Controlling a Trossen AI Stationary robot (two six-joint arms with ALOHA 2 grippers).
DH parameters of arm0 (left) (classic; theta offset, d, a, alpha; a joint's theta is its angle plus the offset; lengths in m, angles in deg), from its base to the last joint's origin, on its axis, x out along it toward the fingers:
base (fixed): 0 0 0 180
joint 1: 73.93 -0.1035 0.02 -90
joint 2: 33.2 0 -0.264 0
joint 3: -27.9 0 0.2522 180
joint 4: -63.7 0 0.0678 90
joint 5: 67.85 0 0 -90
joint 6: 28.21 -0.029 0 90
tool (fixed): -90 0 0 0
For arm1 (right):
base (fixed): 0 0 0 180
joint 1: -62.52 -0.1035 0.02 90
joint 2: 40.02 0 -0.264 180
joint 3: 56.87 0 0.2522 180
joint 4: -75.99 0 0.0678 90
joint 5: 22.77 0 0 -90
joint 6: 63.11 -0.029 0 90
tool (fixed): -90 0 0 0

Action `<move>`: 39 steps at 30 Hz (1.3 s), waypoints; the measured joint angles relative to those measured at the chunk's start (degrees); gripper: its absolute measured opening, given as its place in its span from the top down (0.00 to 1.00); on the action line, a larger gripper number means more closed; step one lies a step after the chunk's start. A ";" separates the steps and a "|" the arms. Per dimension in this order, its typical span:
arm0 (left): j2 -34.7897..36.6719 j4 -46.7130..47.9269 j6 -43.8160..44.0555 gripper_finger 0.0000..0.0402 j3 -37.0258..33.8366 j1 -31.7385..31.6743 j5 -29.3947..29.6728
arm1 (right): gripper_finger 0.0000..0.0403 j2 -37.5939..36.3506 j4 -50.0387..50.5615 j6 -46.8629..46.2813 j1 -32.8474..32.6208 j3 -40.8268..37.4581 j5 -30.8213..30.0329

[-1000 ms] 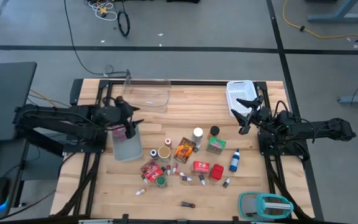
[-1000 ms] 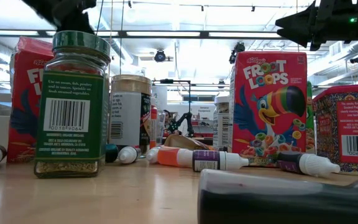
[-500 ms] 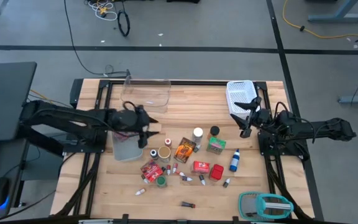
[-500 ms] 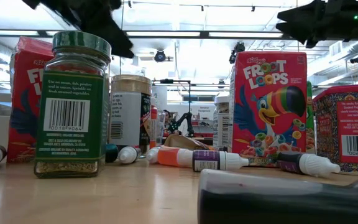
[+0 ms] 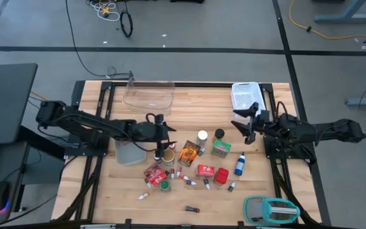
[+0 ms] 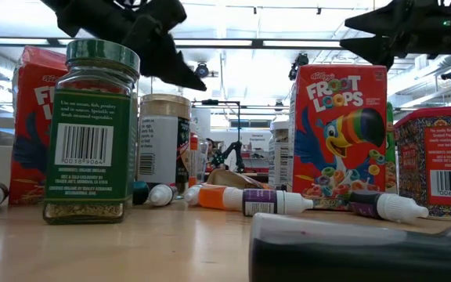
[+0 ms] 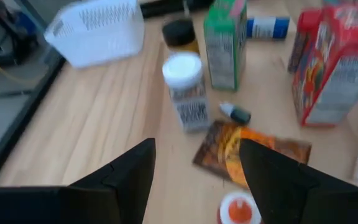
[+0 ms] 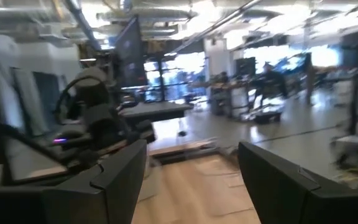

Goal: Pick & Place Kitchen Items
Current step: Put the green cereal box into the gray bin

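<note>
The left gripper (image 5: 160,136) hangs over the middle of the counter (image 5: 196,102), fingers (image 7: 132,174) spread with nothing between them, to the left of the white-lidded jar (image 5: 202,136) and the orange packet (image 5: 188,152). The right gripper (image 5: 245,124) hovers near the right edge beside the white mesh basket (image 5: 246,95), its fingers also released and empty.

Counted from above, the kitchen items cluster in the counter's middle and toward its near edge: one black-lidded jar (image 5: 219,133), one green box (image 5: 220,149), one blue bottle (image 5: 239,164), two red boxes (image 5: 205,170) side by side, one green-lidded jar (image 5: 164,185), and about seven tiny vials (image 5: 191,208) scattered round them (the count is rough, they are very small).

The low view alone shows labels: two Froot Loops boxes (image 6: 337,133) and the barcode on the green-lidded jar. The left wrist view shows the packet lying flat close by the white-lidded jar.

A clear tray (image 5: 149,94) sits at the far edge, a grey bin (image 5: 129,151) under the left arm, a teal-and-grey gadget (image 5: 271,209) at the near right corner.
</note>
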 joint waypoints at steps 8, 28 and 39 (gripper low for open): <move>0.50 -7.03 -2.49 0.40 0.07 0.70 -0.10 | 0.35 5.67 -1.32 -5.96 0.00 0.00 10.20; 0.47 -8.11 -1.93 0.40 0.00 0.69 -0.10 | 0.35 16.37 17.14 3.06 -3.91 7.68 17.55; 0.47 -8.11 -2.10 0.40 0.01 0.67 -0.08 | 0.35 16.37 40.90 -7.44 -6.87 12.17 12.29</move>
